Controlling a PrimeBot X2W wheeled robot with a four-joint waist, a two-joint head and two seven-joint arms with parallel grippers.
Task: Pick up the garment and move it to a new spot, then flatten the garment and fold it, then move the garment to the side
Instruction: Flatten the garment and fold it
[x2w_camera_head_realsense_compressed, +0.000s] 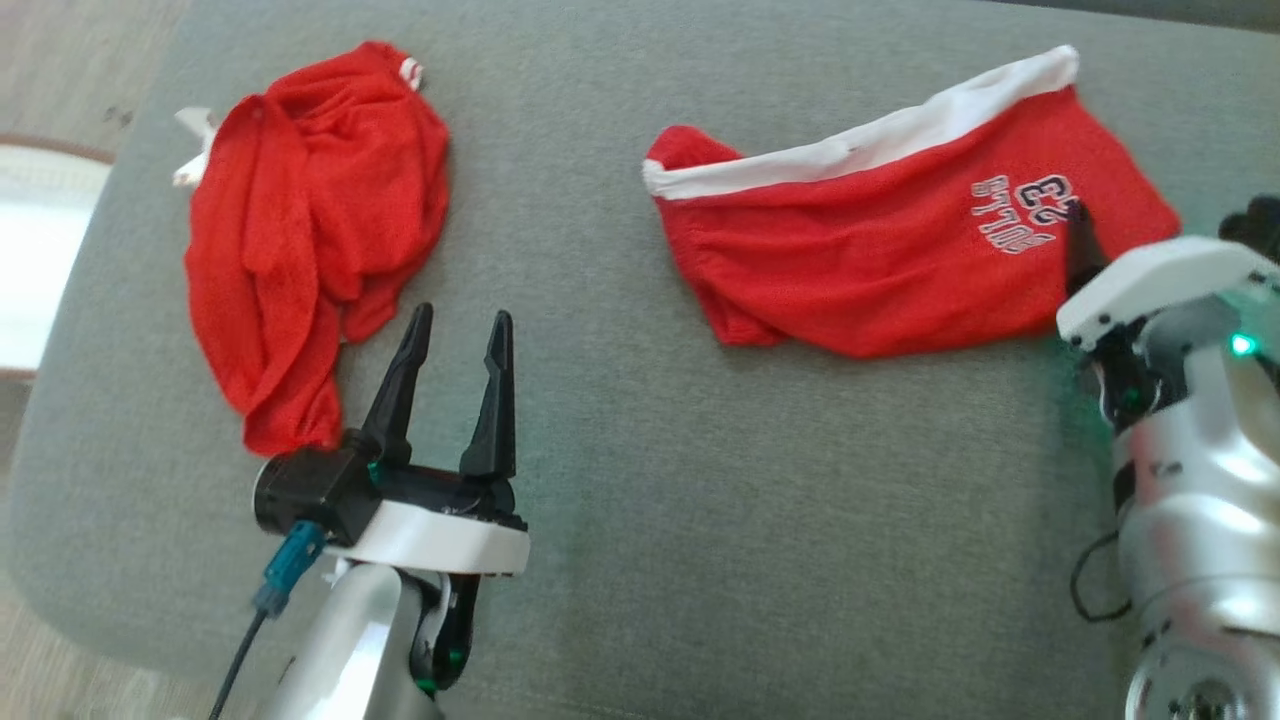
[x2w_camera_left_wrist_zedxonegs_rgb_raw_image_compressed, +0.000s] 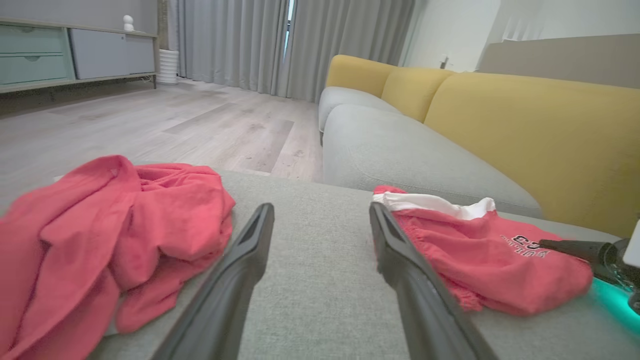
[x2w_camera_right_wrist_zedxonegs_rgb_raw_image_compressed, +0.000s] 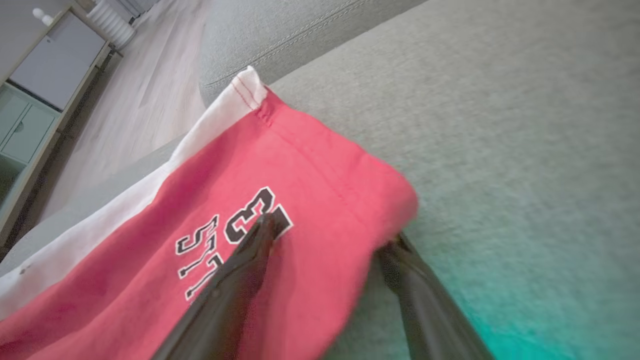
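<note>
1. Shorts (x2w_camera_head_realsense_compressed: 900, 250), red with a white waistband and a dark-outlined print, lie fairly flat on the right half of the grey cushion (x2w_camera_head_realsense_compressed: 640, 500). The waistband is toward the far edge.
2. The right gripper (x2w_camera_head_realsense_compressed: 1080, 228) is at the shorts' near right corner, beside the print. Its jaws are spread and do not pinch the cloth.
3. In the right wrist view the right gripper (x2w_camera_right_wrist_zedxonegs_rgb_raw_image_compressed: 332, 230) straddles that corner of the shorts (x2w_camera_right_wrist_zedxonegs_rgb_raw_image_compressed: 325, 190). One finger (x2w_camera_right_wrist_zedxonegs_rgb_raw_image_compressed: 250, 260) lies over the cloth with its tip on the print. The other finger (x2w_camera_right_wrist_zedxonegs_rgb_raw_image_compressed: 425, 305) comes out from under the cloth's edge, its tip hidden by the corner.
4. The left gripper (x2w_camera_head_realsense_compressed: 463, 315) is spread wide over bare cushion between the two red pieces, fingers pointing toward the far edge. I cannot tell whether it touches the cushion.
5. A crumpled garment (x2w_camera_head_realsense_compressed: 310, 220), also red, is bunched on the left half, with a white scrap at its far left. Its near end lies just beside the left wrist's black base.
6. The left wrist view has the left gripper (x2w_camera_left_wrist_zedxonegs_rgb_raw_image_compressed: 321, 207) between the crumpled garment (x2w_camera_left_wrist_zedxonegs_rgb_raw_image_compressed: 100, 225) and the shorts (x2w_camera_left_wrist_zedxonegs_rgb_raw_image_compressed: 490, 260). Beyond the cushion (x2w_camera_left_wrist_zedxonegs_rgb_raw_image_compressed: 320, 290) are a sofa (x2w_camera_left_wrist_zedxonegs_rgb_raw_image_compressed: 525, 125) with a grey seat and yellow back, a wood floor (x2w_camera_left_wrist_zedxonegs_rgb_raw_image_compressed: 150, 130), a curtain (x2w_camera_left_wrist_zedxonegs_rgb_raw_image_compressed: 325, 45) and a cabinet (x2w_camera_left_wrist_zedxonegs_rgb_raw_image_compressed: 50, 55).
7. A green light (x2w_camera_head_realsense_compressed: 1243, 345) on the right wrist tints the cushion nearby.
</note>
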